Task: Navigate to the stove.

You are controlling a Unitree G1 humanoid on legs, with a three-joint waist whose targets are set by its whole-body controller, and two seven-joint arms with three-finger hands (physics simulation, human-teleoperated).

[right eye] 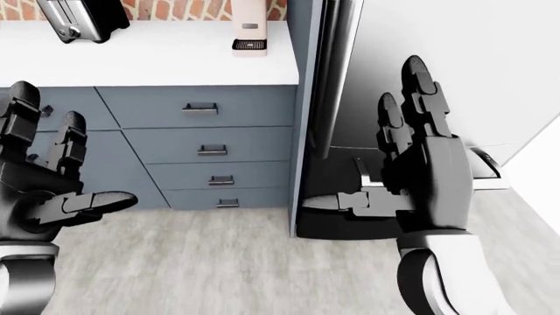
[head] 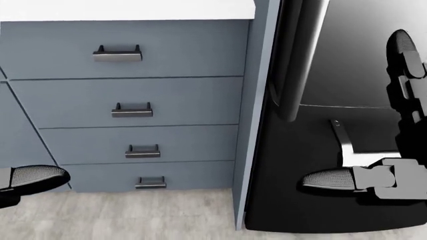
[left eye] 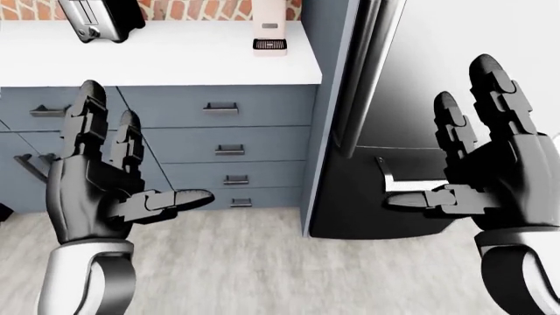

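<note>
No stove shows in any view. My left hand (left eye: 144,154) is raised at the left of the left-eye view, with its fingers spread, open and empty. My right hand (left eye: 438,147) is raised at the right, in front of the fridge, also open and empty. Only the left thumb tip (head: 33,177) and part of the right hand (head: 374,177) show in the head view.
A tall steel fridge (left eye: 420,79) with a dark lower door fills the right. Left of it stands a grey cabinet with a stack of drawers (head: 133,100) under a white counter (left eye: 175,59). A toaster (left eye: 96,16) and a coffee machine (left eye: 271,29) stand on the counter. Below is the pale wood floor (left eye: 262,262).
</note>
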